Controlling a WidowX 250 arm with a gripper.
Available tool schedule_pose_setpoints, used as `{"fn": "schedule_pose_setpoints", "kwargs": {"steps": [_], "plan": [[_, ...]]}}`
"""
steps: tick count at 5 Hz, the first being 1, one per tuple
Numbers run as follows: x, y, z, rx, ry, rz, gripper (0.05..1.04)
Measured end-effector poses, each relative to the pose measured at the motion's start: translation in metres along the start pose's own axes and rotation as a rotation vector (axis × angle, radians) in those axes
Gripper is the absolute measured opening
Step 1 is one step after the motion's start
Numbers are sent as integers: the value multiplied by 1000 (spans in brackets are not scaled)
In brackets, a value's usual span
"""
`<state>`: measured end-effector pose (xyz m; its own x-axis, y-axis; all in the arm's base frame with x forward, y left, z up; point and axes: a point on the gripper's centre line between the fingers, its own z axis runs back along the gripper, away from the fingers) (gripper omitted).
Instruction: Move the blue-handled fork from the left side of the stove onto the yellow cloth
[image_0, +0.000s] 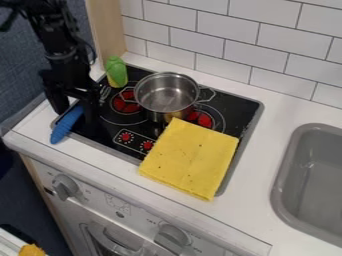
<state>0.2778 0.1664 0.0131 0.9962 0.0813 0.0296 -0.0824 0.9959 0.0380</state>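
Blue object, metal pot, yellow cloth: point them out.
Blue object (66, 125): camera view, middle of its length.
Metal pot (165, 96): camera view, inside bottom.
Yellow cloth (189, 158): camera view, middle of its upper face.

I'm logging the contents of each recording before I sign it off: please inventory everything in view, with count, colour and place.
Blue elongated object: one, blue, at the gripper, by the stove's left edge
Pot: one, silver, on the stove
Cloth: one, yellow, folded, over the stove's front right part and onto the counter
Toy corn: one, green and yellow, upright at the stove's back left corner
Stove: one, black with red markings, on the counter
Counter: one, white
Sink: one, grey, right
Knobs: two, grey, on the white front below
Wall tiles: many, white, behind
Orange-yellow item: one, bottom left corner
Arm: one, black, upper left
Gripper: one, black, over the blue object
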Motion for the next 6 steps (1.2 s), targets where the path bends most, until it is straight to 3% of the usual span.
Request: {"fn": "schedule_pose_setpoints", "kwargs": {"steps": [1,3,4,5,6], "plan": [[6,3,-5,13,14,-1,966],[5,-13,-1,34,-4,-82,403],[-1,-17,8,44,-17,-79,359],[1,-31,50,38,-99,-49,359],[0,-74,89,-85,-160,-84,359]]}}
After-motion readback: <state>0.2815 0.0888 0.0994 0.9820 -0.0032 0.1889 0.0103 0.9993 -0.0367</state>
